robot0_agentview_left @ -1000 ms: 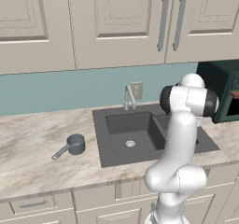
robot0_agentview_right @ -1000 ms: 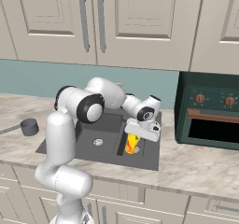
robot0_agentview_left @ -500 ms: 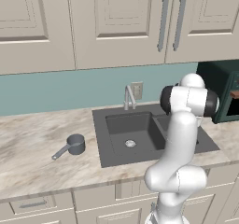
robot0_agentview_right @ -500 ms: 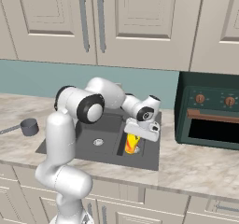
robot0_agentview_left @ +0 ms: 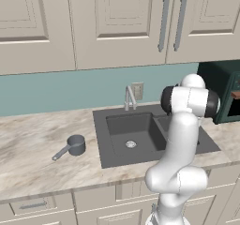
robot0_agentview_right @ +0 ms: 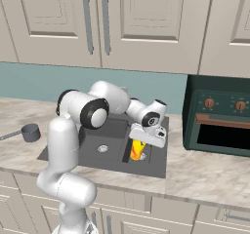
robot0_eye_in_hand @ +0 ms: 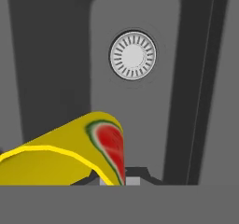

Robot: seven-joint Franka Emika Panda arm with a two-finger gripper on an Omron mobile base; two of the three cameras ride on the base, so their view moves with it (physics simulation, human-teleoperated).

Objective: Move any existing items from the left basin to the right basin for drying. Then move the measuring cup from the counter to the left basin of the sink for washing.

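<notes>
One yellow cup (robot0_agentview_right: 138, 150) hangs from the gripper (robot0_agentview_right: 144, 141) over the right basin (robot0_agentview_right: 144, 153), the narrower bowl of the dark sink (robot0_agentview_left: 108, 158). In the hand view the cup (robot0_eye_in_hand: 70, 157) lies tilted across the lower frame, its red-and-green end toward the round silver drain (robot0_eye_in_hand: 133, 55) below. The gripper appears clenched on the cup; the fingertips themselves show only partly at the lower edge, so the exact contact cannot be read.

Handling judgement: the cup looks rigid, light and smooth-walled, so it could slip or roll if let go while tilted. A hold across the mid-body suits it best.

The left basin (robot0_agentview_left: 123, 125) holds nothing but its own drain (robot0_agentview_left: 131, 144). One measuring cup (robot0_agentview_left: 72, 146) sits on the surface (robot0_agentview_left: 33, 158) left of the sink, well apart from it, handle pointing near-left. It looks stiff and metallic, light but unbalanced by the handle; the bowl rim or the handle root looks the safer hold.

Count: one yellow cup, one measuring cup, two basins, one faucet (robot0_agentview_left: 129, 97).
</notes>
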